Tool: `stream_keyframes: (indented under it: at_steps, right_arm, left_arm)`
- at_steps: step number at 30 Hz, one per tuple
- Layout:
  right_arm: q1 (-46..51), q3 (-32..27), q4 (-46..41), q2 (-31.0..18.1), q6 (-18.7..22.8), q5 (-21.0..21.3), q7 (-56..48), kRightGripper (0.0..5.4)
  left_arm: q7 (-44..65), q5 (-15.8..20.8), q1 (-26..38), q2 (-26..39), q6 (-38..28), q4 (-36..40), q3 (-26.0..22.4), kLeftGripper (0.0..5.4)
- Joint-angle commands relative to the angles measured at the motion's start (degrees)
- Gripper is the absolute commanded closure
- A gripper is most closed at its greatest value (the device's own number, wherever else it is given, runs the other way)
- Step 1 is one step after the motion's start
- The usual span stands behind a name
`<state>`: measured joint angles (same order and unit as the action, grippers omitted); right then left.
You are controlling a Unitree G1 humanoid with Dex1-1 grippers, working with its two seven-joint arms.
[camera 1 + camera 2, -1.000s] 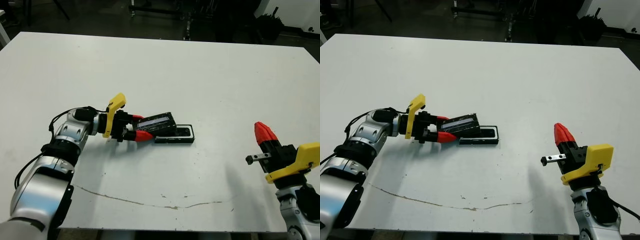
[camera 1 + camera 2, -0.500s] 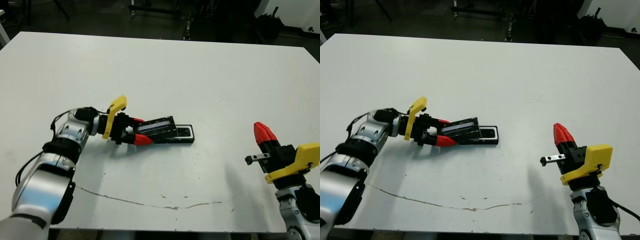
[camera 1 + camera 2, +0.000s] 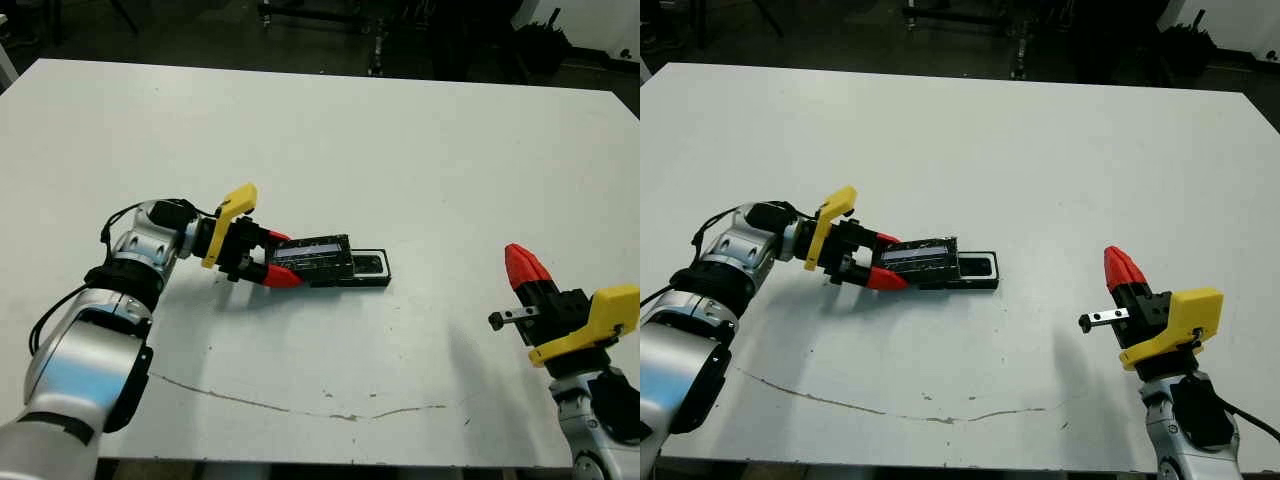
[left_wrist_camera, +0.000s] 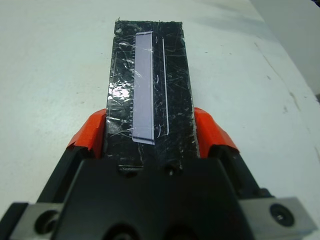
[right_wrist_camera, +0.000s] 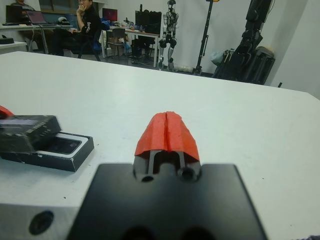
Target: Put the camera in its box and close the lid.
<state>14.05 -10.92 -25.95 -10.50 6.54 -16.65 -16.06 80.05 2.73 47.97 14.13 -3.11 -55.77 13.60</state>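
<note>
Lid (image 3: 313, 258) sits clamped in the left gripper (image 3: 277, 259), whose red fingertips (image 4: 92, 136) press against its two long edges; its crinkly reflective top and pale stripe face up. It lies over the left part of the box (image 3: 360, 268), tilted a little, its right end resting on the tray while its left end stays between the fingers. Only the right end of the box shows, open to view, with a dark glossy shape inside it (the camera (image 5: 61, 145), as far as can be made out, lying in the tray). Box and lid are left of the middle of the white table (image 3: 420, 150), towards the near side.

Well apart from them, at the near right, the right gripper (image 3: 1122, 268) hangs above the table with its two red fingertips (image 5: 167, 132) pressed together, grasping nothing. In the right wrist view a person (image 5: 85, 15) sits at a desk far beyond the table.
</note>
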Motion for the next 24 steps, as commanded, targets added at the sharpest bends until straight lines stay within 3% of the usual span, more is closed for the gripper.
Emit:
stream_keyframes:
  at_steps: [1, 8, 18, 24]
  right_arm:
    - [-0.1, -0.3, 0.9, -0.9, 0.0, -0.4, -0.6, 5.4]
    - [0.5, -0.3, 0.6, -0.8, -0.3, -0.2, -0.4, 5.4]
    - [0.8, -0.1, 0.5, -0.9, -0.1, -0.2, -0.3, 5.4]
    - [0.8, -0.3, 0.8, -1.1, 0.0, -0.6, -0.8, 5.4]
  left_arm:
    - [-2.9, -2.2, -2.1, -2.0, -0.1, 1.9, 1.7, 2.23]
    - [-6.9, -4.6, -3.7, -3.6, -3.0, 4.3, 3.7, 2.23]
    - [-4.4, -4.2, -3.2, -4.5, -2.5, 1.8, 4.5, 2.23]
    - [-2.6, -5.0, 1.8, -8.5, 0.7, -5.2, 5.3, 2.23]
